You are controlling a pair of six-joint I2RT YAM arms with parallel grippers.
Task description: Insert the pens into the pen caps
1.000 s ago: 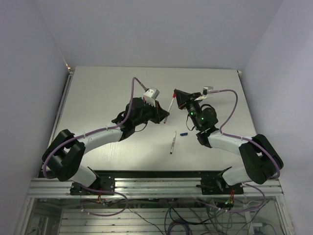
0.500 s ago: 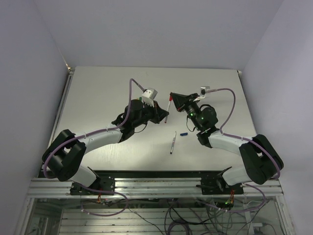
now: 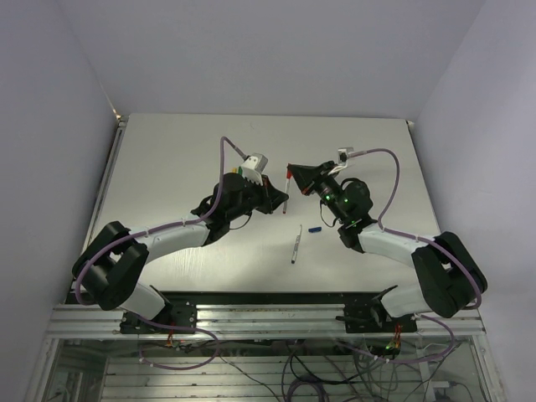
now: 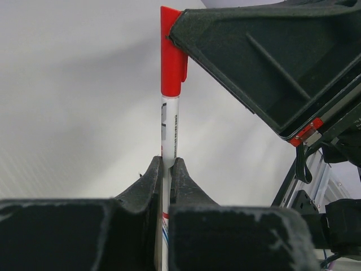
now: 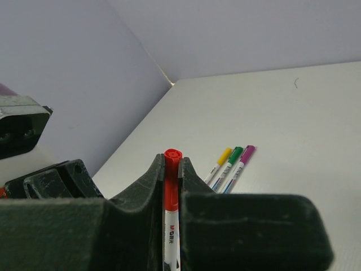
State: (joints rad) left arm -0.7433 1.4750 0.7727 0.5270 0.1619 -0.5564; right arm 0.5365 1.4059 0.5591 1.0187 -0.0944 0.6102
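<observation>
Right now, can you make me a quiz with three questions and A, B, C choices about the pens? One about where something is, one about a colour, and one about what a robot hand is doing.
1. Where is the small blue plastic cap?
A. inside a cup
B. on the white table, beside the loose thin silvery pen
C. stuck to the wall

2. What colour is the short plastic cap pinched by the right end effector?
A. green
B. black
C. red

3. The left end effector is:
A. shut on a thin white pen barrel
B. wide open
C. holding nothing

Answers:
1. B, the overhead view shows it lying on the table next to that pen.
2. C, both wrist views show it bright red.
3. A, its fingers squeeze the barrel from both sides.
</observation>
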